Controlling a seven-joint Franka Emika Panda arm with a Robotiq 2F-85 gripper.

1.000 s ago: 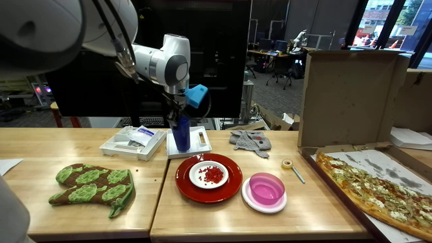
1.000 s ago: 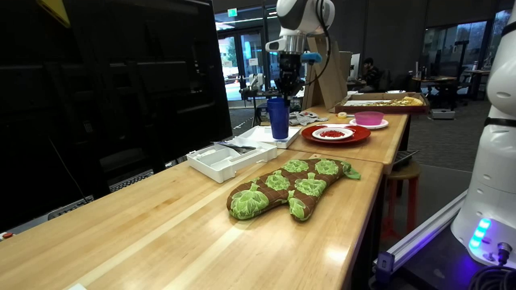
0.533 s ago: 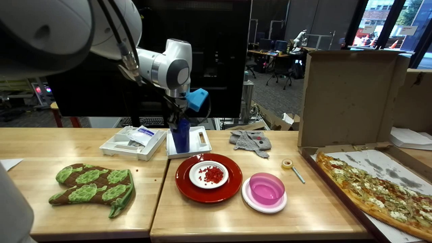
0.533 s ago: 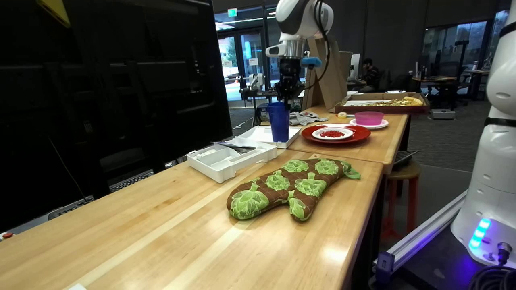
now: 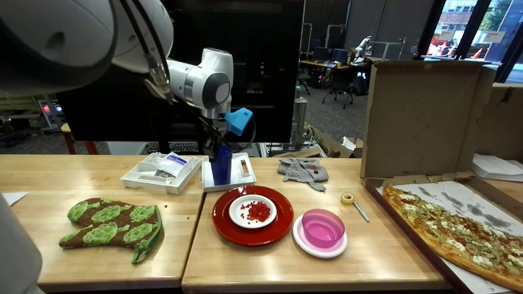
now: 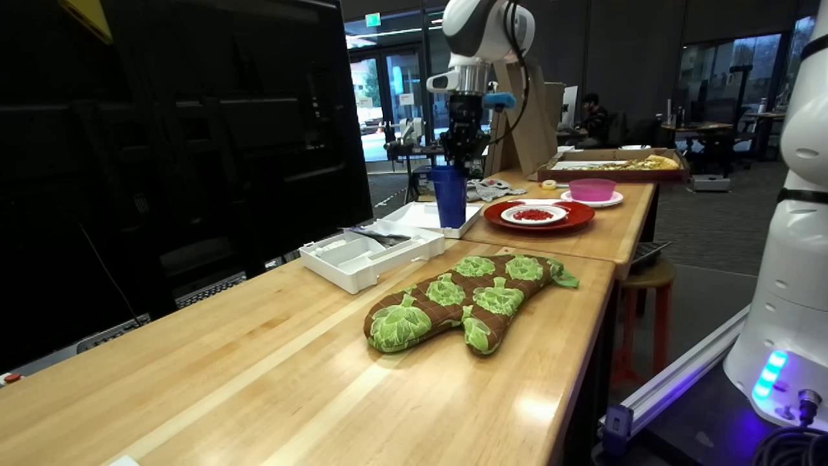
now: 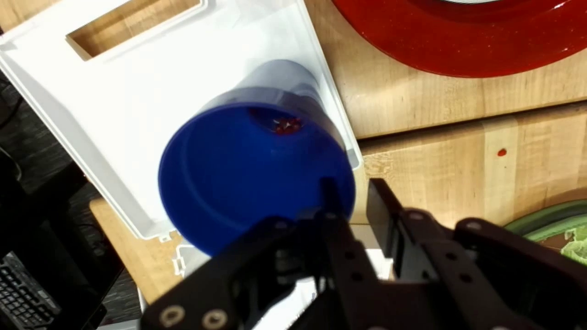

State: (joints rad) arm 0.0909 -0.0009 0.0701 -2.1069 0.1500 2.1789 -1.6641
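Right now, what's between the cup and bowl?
The red plate, bearing a white plate of red bits, lies between cup and bowl in both exterior views.

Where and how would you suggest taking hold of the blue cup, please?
Probably best by one wall at its rim: pinch the blue cup from above. Its wide mouth faces up, leaving room to grip from inside and outside at once; the end effector straddles the wall that way in the wrist view. Keeping the cup upright seems wise, since small red pieces lie inside.
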